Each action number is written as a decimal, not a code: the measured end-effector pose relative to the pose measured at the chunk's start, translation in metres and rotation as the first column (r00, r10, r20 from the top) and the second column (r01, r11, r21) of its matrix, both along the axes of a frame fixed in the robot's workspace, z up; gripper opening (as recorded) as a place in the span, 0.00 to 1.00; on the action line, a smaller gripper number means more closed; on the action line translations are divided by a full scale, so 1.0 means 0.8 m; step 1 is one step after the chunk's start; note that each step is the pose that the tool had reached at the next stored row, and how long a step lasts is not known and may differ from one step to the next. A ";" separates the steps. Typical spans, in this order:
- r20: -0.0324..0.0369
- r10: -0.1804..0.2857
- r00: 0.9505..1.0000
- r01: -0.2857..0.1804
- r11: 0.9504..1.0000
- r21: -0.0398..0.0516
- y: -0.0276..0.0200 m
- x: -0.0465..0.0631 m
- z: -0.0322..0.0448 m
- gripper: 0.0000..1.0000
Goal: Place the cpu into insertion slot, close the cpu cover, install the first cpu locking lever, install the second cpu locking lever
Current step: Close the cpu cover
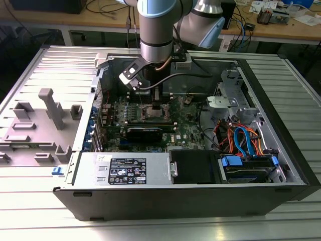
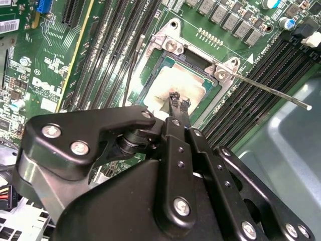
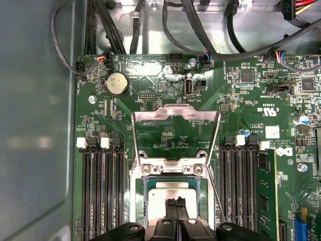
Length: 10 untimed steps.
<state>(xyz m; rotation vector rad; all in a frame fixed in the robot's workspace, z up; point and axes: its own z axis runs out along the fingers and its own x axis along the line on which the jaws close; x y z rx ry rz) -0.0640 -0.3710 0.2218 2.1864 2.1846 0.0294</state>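
My end effector (image 2: 178,100) hangs low over the cpu (image 2: 161,83), its two fingertips pressed together with barely a slit between them and nothing pinched. They sit right at the chip's pale top, though I cannot tell whether they touch it. The cpu lies flat inside the slot (image 3: 146,195) on the green motherboard (image 3: 150,75). The cover (image 3: 175,114) stands open, tilted up from its hinge at one edge of the slot, with the board showing through its window. One thin lever (image 2: 273,92) sticks out free beside the slot, unlatched, and it crosses above the black memory slots (image 3: 103,191). In the exterior view my arm reaches down into the open case (image 1: 200,198), which lies on the ribbed bench (image 1: 30,221).
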 end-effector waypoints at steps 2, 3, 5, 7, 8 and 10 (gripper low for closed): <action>0.000 0.000 1.000 0.000 1.000 0.000 0.0000 0.000 0.0008 0.11; 0.000 0.000 1.000 0.000 1.000 0.000 -0.0001 0.000 0.0012 0.11; 0.000 0.000 1.000 0.000 1.000 0.000 0.0000 0.000 0.0024 0.11; 0.000 0.000 1.000 0.000 1.000 0.000 0.0000 0.000 0.0037 0.11; 0.000 0.000 1.000 0.000 1.000 0.000 0.0000 0.000 0.0041 0.11; 0.000 0.000 1.000 0.000 1.000 0.000 0.0000 0.000 0.0049 0.11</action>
